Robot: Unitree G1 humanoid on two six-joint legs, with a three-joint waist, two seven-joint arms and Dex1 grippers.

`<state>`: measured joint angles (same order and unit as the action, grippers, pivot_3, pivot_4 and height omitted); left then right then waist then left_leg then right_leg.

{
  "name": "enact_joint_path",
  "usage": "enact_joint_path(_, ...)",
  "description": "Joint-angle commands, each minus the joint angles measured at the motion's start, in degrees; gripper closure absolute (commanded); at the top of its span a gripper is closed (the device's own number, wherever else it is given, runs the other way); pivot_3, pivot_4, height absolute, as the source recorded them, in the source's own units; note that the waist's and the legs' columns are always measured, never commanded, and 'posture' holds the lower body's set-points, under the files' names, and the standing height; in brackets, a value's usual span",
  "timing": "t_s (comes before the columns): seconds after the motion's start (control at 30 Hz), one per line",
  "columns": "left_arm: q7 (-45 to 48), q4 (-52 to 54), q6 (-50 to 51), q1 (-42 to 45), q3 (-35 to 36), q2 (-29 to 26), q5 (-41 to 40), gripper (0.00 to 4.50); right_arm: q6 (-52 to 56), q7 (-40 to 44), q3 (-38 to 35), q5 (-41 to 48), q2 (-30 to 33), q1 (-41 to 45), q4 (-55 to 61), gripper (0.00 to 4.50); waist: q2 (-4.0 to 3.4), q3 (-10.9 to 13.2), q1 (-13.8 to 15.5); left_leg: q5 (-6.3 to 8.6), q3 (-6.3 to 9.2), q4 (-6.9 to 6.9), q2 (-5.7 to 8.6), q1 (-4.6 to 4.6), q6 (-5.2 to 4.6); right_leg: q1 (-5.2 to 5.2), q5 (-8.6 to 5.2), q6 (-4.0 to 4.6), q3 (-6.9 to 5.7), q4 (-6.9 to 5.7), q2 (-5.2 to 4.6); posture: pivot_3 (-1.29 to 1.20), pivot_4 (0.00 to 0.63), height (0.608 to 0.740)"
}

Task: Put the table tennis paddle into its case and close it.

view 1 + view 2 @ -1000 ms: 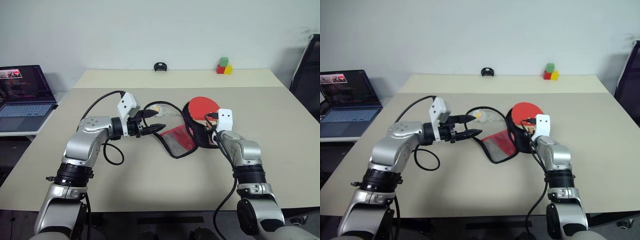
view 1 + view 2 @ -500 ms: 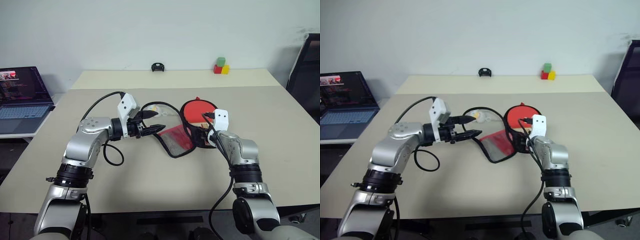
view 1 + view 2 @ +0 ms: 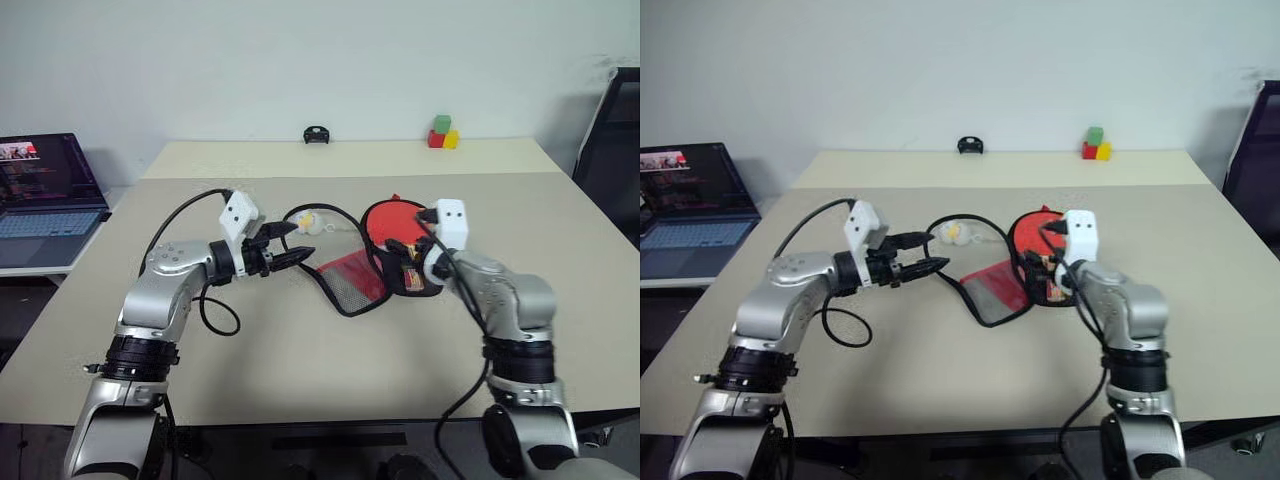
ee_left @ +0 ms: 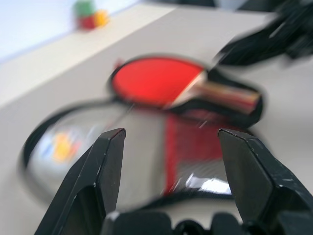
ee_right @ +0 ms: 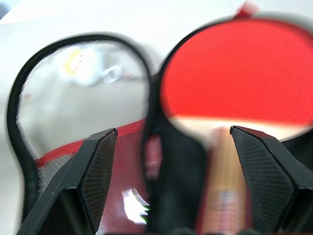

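One paddle (image 3: 398, 222) lies on the worktop (image 3: 300, 350), its red face up, resting in the black half of the one case (image 3: 372, 268). The case is unzipped and spread: its red mesh flap (image 3: 350, 278) lies toward the left beside the paddle, and a black edge loops back around a small white ball (image 3: 307, 222). Two claws are raised over the worktop. The left claw (image 3: 283, 244) hangs near the flap's edge, fingers spread and holding nothing. The right claw (image 5: 171, 161) is just above the paddle's handle (image 5: 222, 171), fingers spread wide and empty.

At the far edge stand three small blocks (image 3: 441, 133), green, red and yellow, and one small black object (image 3: 317, 133). One open laptop (image 3: 45, 195) sits on a side desk to the left.

The right wrist view shows the striped wooden handle inside the black half. The left wrist view shows the right claw beyond the paddle.
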<state>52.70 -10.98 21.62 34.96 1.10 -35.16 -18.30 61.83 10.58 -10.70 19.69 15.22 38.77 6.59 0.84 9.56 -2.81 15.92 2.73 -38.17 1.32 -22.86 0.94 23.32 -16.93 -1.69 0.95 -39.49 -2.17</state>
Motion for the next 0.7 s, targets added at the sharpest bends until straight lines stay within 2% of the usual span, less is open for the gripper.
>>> enact_joint_path(0.03, -2.9, -2.81, -3.41, 0.17, 2.75, -0.79, 1.84, 1.21, -3.0, 8.38, 0.24, 2.68, 5.99, -0.48, 2.6, 0.48, 0.0, 0.0, -0.03, 0.0, -0.01, 0.0, 0.0, 0.0, -0.01, 0.0, 0.0, 0.0, 0.0, -0.01, 0.0, 0.0, 0.15, 0.74)
enact_joint_path(0.2, -5.36, -7.37, -5.61, -0.58, 3.79, -0.68, 3.39, 1.21, -7.98, 22.98, 4.29, 5.64, 16.06, -3.64, 6.44, 0.48, 0.0, 0.0, 0.0, 0.01, -0.02, 0.01, -0.01, -0.02, -0.03, 0.0, 0.0, 0.0, -0.01, 0.03, 0.0, 0.0, 0.15, 0.74)
enact_joint_path(0.4, -5.87, -11.02, -7.4, -0.41, 3.24, 0.2, 4.4, 1.21, -8.86, 34.26, 3.33, 12.29, 21.58, -2.86, 8.36, 0.48, 0.02, 0.0, 0.13, 0.0, 0.02, -0.02, -0.02, -0.02, -0.03, -0.03, 0.0, 0.0, -0.03, 0.01, 0.0, 0.0, 0.15, 0.74)
enact_joint_path(0.7, -5.55, -14.14, -8.41, 0.56, 2.27, 1.65, 5.39, 1.21, -6.78, 41.45, 2.14, 19.11, 27.08, 1.06, 6.53, 0.48, 0.03, -0.01, 0.97, 0.01, 0.03, -0.06, -0.02, -0.03, -0.03, -0.05, 0.0, 0.0, -0.05, 0.05, -0.02, 0.0, 0.15, 0.74)
